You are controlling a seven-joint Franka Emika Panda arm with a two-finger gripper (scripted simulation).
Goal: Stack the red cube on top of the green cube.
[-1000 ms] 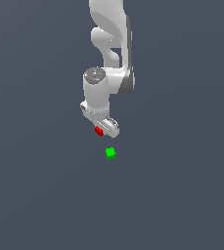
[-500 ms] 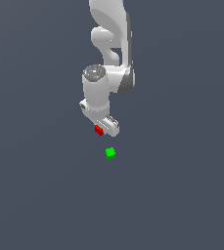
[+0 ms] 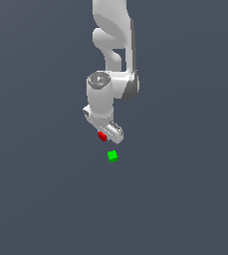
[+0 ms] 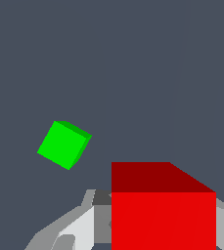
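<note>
Under the white Panda arm (image 3: 113, 50), which comes down from the top of the exterior view, the gripper (image 3: 104, 134) has the red cube (image 3: 102, 136) pinched between its fingers, so the jaws are closed on it. You only see a little bit of red poking out below the white hand in that view, but the wrist view makes it obvious: the red cube (image 4: 163, 207) fills a big chunk of the frame, with grey-white gripper parts (image 4: 79, 227) pressed up on either side of it.

The green cube (image 3: 112, 156) sits on the plain dark grey floor (image 3: 185, 199), at roughly 5 o'clock from the held red cube in the exterior view, near it but not touching. So the two are clearly apart, with a strip of bare floor showing between them. From the wrist camera the green cube (image 4: 64, 144) looks rotated, sitting corner-on compared to the red one, which is squared up to the camera. It's off to the side of the red cube rather than lined up beneath it.

How high the red cube is off the floor, I honestly can't tell from these angles. Nothing else is on the floor that I can see.
</note>
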